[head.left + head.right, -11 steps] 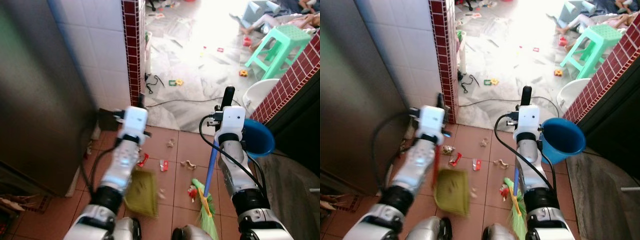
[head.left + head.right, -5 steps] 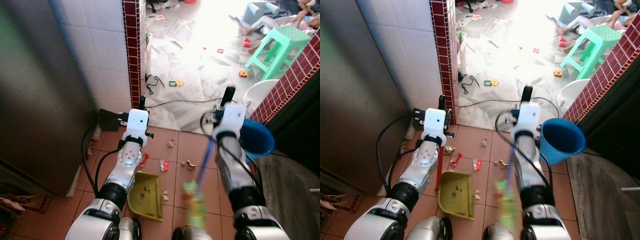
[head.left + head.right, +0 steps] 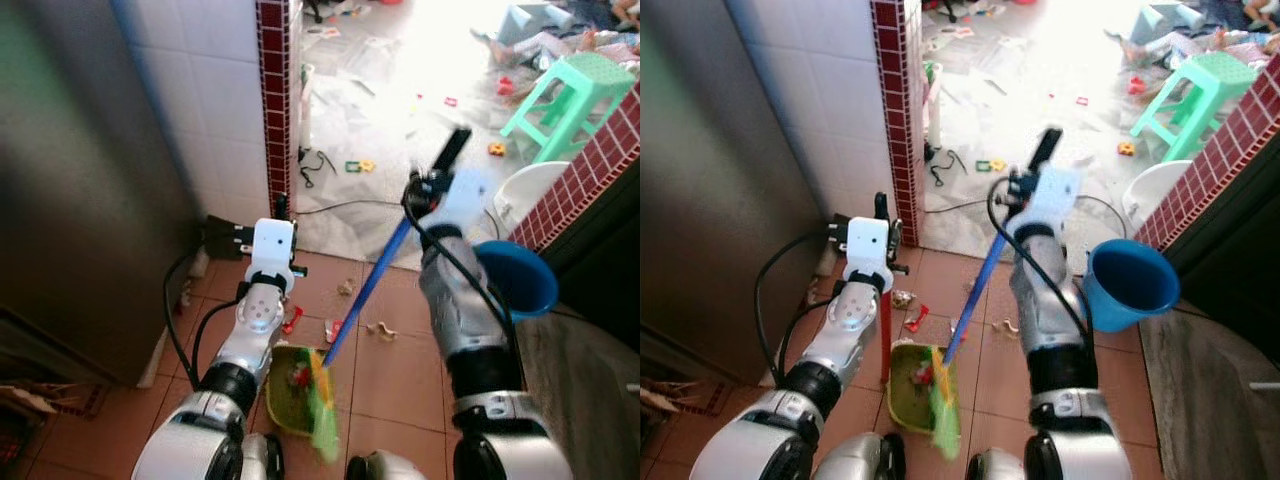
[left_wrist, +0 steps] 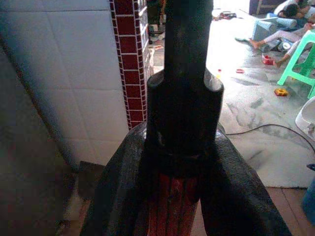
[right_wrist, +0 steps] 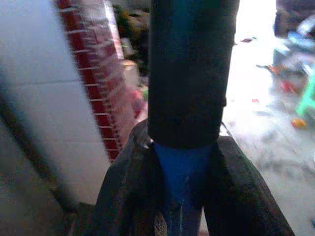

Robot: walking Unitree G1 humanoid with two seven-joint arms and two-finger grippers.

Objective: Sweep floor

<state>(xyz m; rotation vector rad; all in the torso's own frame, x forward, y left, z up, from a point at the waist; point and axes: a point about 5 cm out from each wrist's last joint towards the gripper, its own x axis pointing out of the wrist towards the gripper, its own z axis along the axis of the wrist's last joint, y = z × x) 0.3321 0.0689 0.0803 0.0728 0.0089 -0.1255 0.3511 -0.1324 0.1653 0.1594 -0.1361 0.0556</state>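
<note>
Right claw (image 5: 183,196) clamps the light, stiff blue broom (image 3: 975,290) up high, left claw (image 4: 172,201) grips the red-handled dustpan (image 3: 912,385); soft bristles look floppy, so I'd choke down lower.

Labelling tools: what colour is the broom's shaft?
Blue; the broom's shaft shows best in the right eye view.

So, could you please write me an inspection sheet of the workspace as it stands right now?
Surface: terracotta tile floor, marble beyond.
Job's things: green dustpan on the floor holding scraps; broom slants across, its bristles at the pan.
Clutter: scraps on the tiles, toys on the marble.
Grippers: left tool shut on the red dustpan handle; right tool shut on the blue broom handle.
Cables: black cord by the red-tiled pillar.
Surroundings: blue bucket, green stool, steel cabinet.
</note>
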